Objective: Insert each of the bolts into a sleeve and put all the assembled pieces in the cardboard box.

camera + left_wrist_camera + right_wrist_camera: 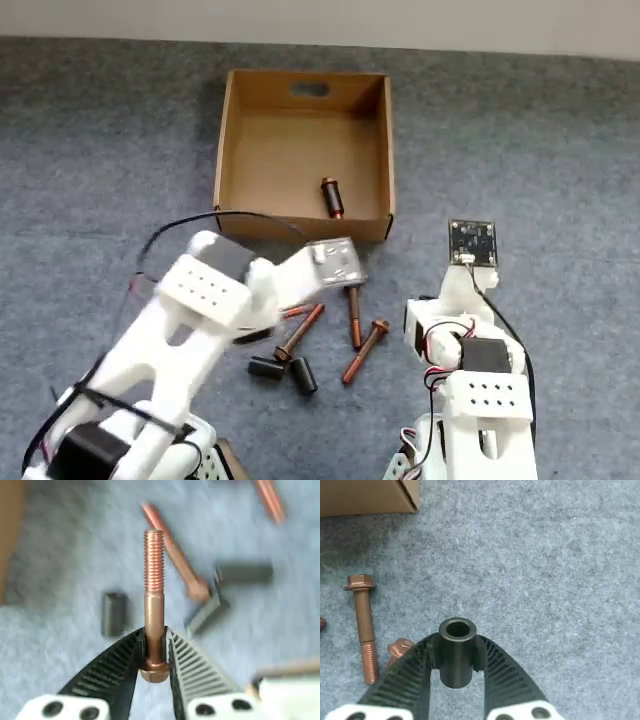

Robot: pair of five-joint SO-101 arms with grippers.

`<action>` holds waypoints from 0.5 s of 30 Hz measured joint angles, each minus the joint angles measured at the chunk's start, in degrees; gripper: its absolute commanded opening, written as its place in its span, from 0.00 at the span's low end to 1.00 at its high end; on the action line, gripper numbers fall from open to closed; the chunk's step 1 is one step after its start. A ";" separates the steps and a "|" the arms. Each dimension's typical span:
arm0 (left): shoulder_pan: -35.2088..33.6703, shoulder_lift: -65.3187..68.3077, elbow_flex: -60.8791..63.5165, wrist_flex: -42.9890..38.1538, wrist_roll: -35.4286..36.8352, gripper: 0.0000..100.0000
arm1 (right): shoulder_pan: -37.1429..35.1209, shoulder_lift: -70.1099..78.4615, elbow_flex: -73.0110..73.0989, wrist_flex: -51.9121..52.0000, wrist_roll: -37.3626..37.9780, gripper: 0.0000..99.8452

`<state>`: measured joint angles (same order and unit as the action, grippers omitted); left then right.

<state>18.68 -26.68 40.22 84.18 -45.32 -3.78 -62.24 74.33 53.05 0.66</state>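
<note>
My left gripper (154,632) is shut on a copper bolt (154,595) just above its head, with the threaded end pointing away from the wrist. In the high view this bolt (353,318) hangs in front of the cardboard box (228,150), above the carpet. My right gripper (456,647) is shut on a black sleeve (455,662) held upright, its bore facing the camera. One assembled piece (331,197) lies inside the box. Three loose bolts (300,332) (365,350) and two black sleeves (265,367) (303,375) lie on the carpet between the arms.
The right arm (480,390) stands at the lower right, the left arm (190,320) reaches in from the lower left. Grey carpet (540,150) stretches right of the box. A box corner (395,497) and a loose bolt (363,625) lie beside my right gripper.
</note>
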 measured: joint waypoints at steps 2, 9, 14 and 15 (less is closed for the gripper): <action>-5.27 -0.62 -0.09 2.81 -8.26 0.01 | 0.00 0.00 0.00 0.00 0.00 0.01; -23.82 -0.88 2.99 3.60 -32.97 0.01 | 0.00 0.00 0.00 0.00 0.00 0.01; -33.76 -0.88 3.52 -2.11 -34.20 0.01 | 0.00 0.00 0.00 0.00 0.00 0.01; -34.99 -0.88 3.52 -3.16 -34.46 0.01 | 0.00 0.00 0.00 0.00 0.00 0.01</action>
<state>-16.31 -27.56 43.74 81.01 -79.78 -3.78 -62.24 74.33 53.05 0.66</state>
